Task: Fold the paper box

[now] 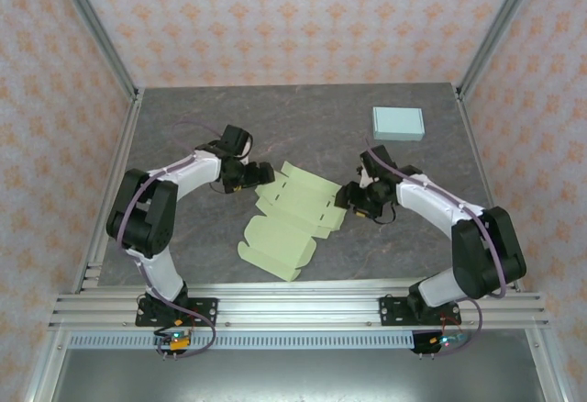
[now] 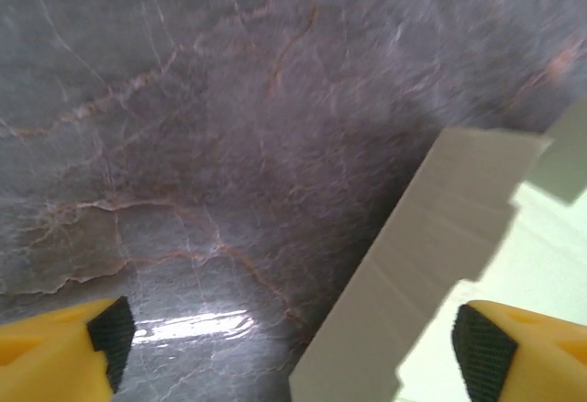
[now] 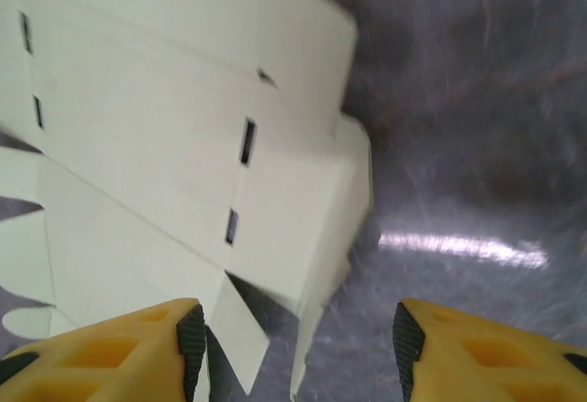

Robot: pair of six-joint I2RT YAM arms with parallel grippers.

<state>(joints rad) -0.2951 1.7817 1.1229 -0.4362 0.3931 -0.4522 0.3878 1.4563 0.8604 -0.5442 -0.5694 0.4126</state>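
At the middle of the table [image 1: 303,117], between the two arms, the paper box [image 1: 289,223] is laid out as a flat, pale green blank. Only its edge flaps are seen slightly lifted. No wall is judged to be formed, so nearly all the folding is left. Its left edge is straddled by the left gripper [image 1: 264,174], spread wide and holding nothing. Its right flap is bracketed by the right gripper [image 1: 345,198], parted and not clamped. A closed blue box [image 1: 398,124] is set well apart, far right.
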